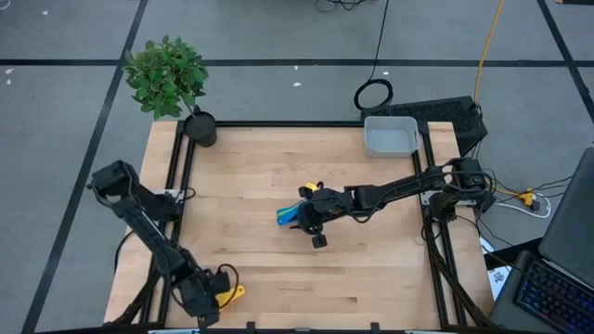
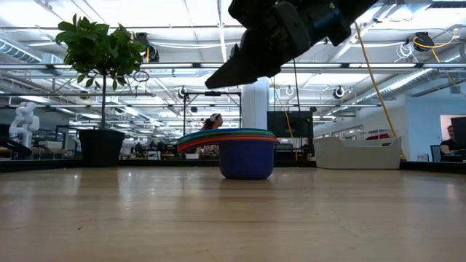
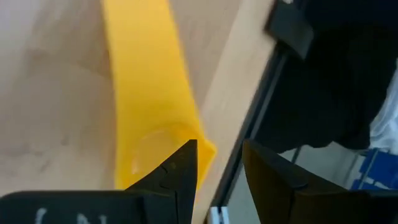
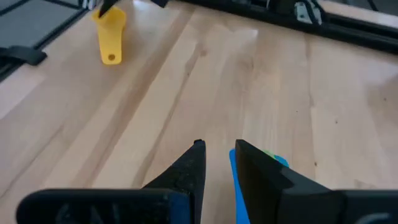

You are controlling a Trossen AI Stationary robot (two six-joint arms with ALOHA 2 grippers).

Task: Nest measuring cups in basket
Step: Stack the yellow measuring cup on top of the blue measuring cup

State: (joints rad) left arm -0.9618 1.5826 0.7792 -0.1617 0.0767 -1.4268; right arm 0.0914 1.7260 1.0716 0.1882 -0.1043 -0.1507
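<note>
Nested measuring cups (image 2: pixel 246 154) mid-table, grey basket (image 1: pixel 390 136) empty

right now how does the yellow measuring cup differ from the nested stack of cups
The yellow cup lies alone near the table's front edge by the left end effector; the stack stands mid-table under the right end effector. The yellow cup is single; the stack holds several colours. Neither is in the basket.

The wooden table (image 1: pixel 371 278) carries a nested stack of cups (image 2: pixel 246 151), a yellow cup (image 4: pixel 110 36) (near the front edge), the grey basket (image 1: pixel 390 136) and a potted plant (image 1: pixel 200 128).
</note>
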